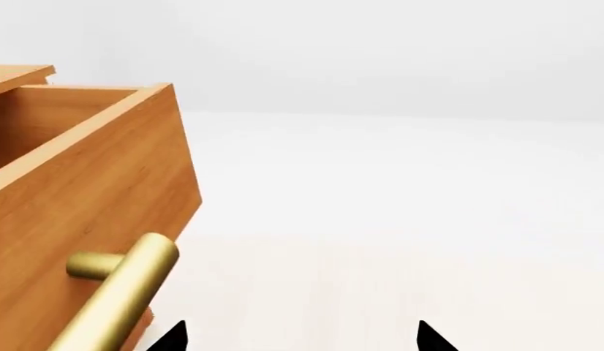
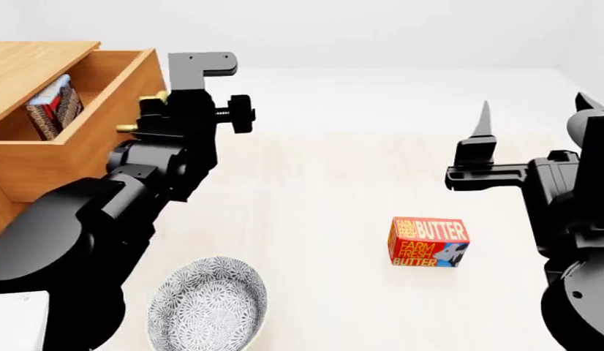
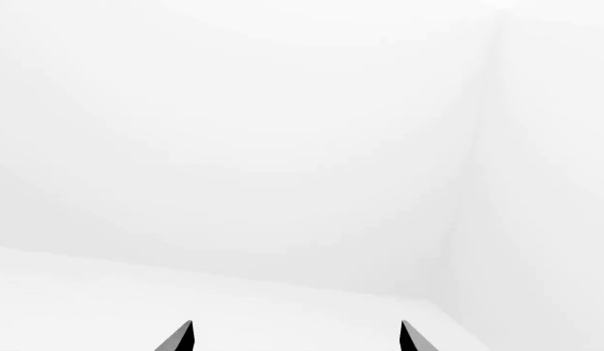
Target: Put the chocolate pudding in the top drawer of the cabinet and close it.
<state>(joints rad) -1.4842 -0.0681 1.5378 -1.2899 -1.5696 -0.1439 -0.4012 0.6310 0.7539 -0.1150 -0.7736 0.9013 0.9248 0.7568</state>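
Head view, nearest: a round bowl with a grey-and-white flower pattern (image 2: 208,308) sits on the pale worktop (image 2: 322,219), nearer the robot than the cabinet and well apart from it.
Butter box: a red-orange "Farm Fresh Butter" box (image 2: 428,242) lies on the worktop, far to the right of the cabinet.
Cabinet: the boxy orange-brown wood-grain cabinet (image 2: 34,66) stands at the worktop's left side.
Top drawer: the upper wooden drawer (image 2: 63,157) is pulled out of the cabinet and stands open.
Chocolate pudding: the small thin box in light blue and dark red-brown (image 2: 54,106) stands on edge inside the open drawer, near its left inner wall.
Left gripper: the black left gripper (image 1: 297,338) is just beside the drawer front; its jaws are spread apart with nothing between them, and the brass bar handle (image 1: 121,292) lies off to one side of them, not between them.
Right gripper: the black right gripper (image 3: 297,338) is raised above the worktop, far to the right of the cabinet, its jaws spread wide and holding nothing, facing blank white background.
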